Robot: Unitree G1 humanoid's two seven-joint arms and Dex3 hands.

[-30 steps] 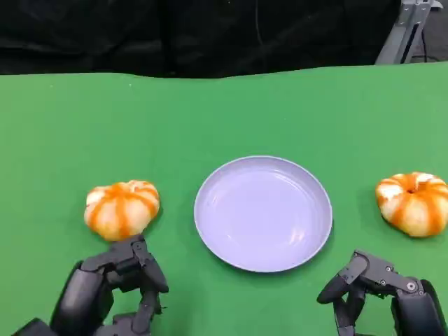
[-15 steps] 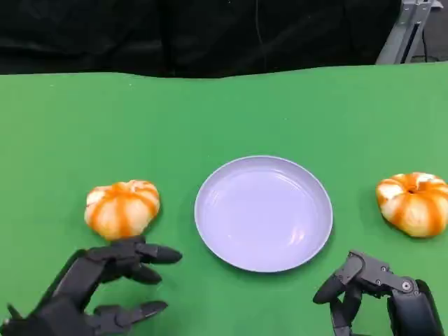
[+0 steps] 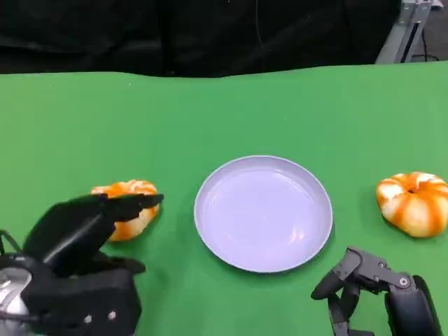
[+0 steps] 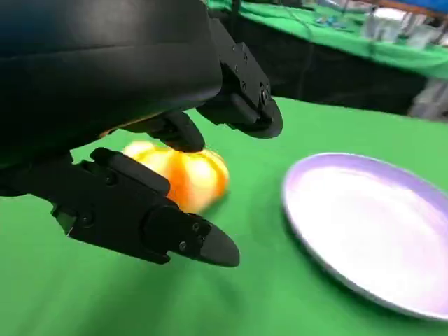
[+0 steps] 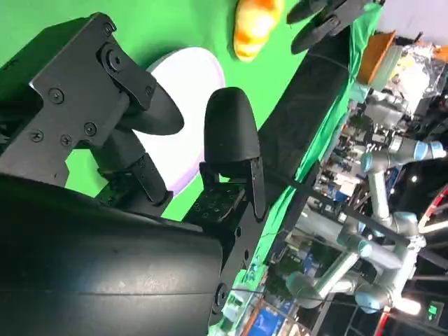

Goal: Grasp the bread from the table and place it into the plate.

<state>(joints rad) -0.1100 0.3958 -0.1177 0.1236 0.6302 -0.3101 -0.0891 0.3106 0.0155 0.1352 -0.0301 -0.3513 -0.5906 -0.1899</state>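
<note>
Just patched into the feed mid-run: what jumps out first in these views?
The pale lilac plate sits empty at the middle of the green table, with an orange-striped bread on each side. The left hand hangs open over the left bread, its fingers above it but not closed on it. The right bread lies untouched, the right hand low near the table's front edge.

Your right hand [image 5: 175, 140] hangs with its fingers apart, holding nothing. Past them lie the plate [image 5: 192, 84] and a bread [image 5: 255, 24] on green table [image 5: 42, 21].

Bright, even overhead light; soft shadows; left wrist view motion-blurred.
</note>
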